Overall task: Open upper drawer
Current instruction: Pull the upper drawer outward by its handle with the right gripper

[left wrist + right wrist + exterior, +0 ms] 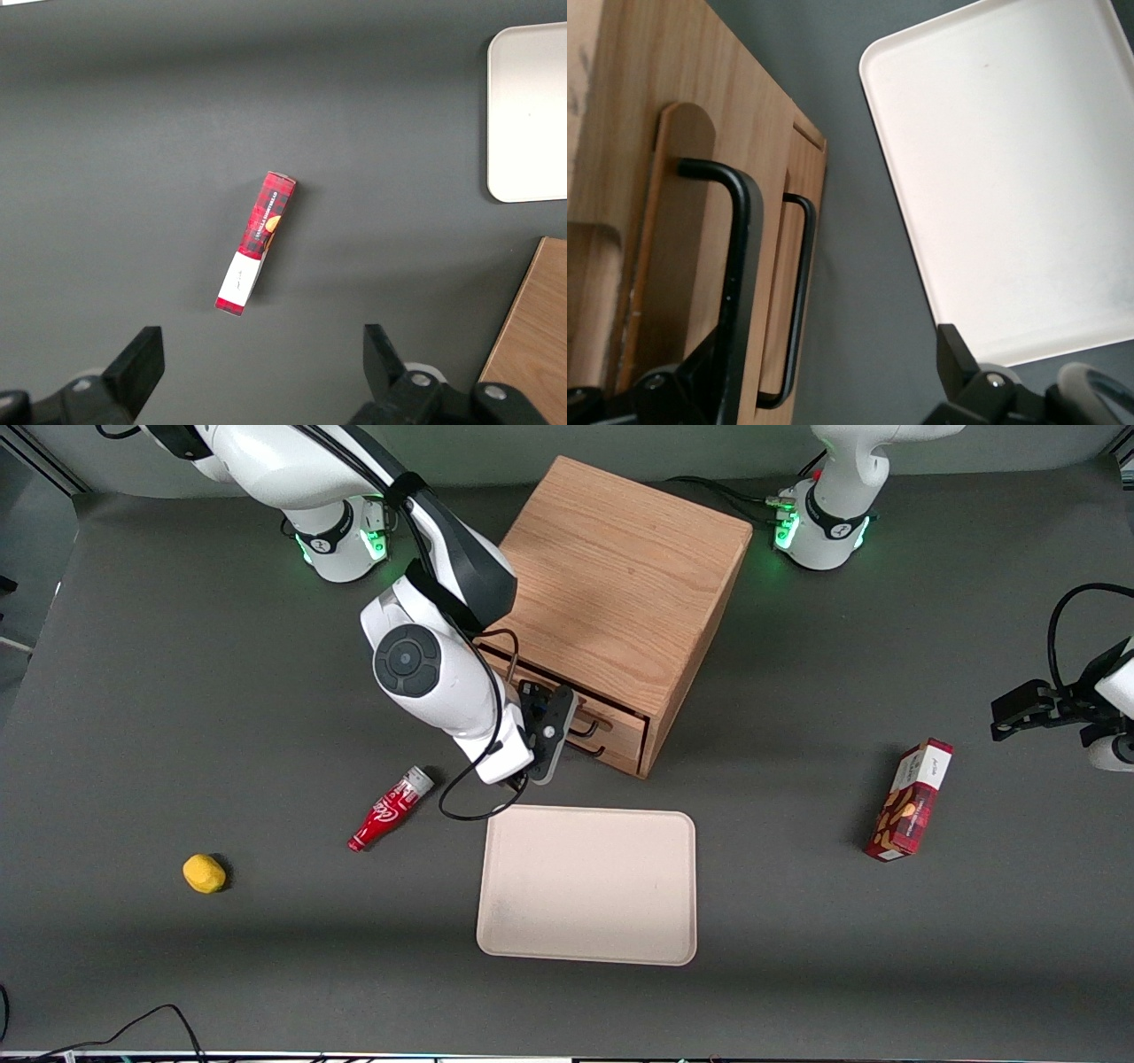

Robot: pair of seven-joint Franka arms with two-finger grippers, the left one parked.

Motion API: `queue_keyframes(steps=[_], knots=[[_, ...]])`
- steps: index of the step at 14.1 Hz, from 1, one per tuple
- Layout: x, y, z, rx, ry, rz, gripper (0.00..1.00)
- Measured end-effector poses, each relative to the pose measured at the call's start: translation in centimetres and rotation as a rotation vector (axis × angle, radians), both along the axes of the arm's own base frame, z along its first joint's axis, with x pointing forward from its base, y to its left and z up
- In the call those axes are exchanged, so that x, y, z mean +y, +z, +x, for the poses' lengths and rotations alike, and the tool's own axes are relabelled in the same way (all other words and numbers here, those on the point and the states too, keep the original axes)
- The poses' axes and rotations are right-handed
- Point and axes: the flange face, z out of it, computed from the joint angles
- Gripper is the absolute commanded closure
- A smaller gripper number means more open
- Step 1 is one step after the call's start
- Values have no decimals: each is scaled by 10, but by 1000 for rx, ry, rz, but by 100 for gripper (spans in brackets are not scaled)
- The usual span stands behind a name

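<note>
The wooden cabinet [620,584] stands in the middle of the table, its front turned toward the tray. The upper drawer [673,230] looks pushed in; its black wire handle [740,266] also shows in the front view [583,729]. The lower drawer [780,292] sits beneath it, with its own thinner handle [802,283]. My right gripper [828,376] hangs in front of the drawers, also in the front view [551,731], with its fingers wide apart and holding nothing. The upper handle runs just inside one finger [691,381]; the other finger [957,359] is over the dark table near the tray.
A cream tray [586,884] lies nearer the front camera than the cabinet, close to the gripper. A red cola bottle [390,809] and a yellow lump [204,872] lie toward the working arm's end. A red snack box [911,800] lies toward the parked arm's end.
</note>
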Motion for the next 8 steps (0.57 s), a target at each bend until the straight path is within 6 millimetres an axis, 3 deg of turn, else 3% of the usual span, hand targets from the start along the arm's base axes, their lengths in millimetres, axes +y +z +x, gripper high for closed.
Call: queue_keyframes(steps=[3, 8], knots=[[-5, 1, 16, -39, -1, -9, 0], [-35, 9, 56, -107, -45, -27, 0]])
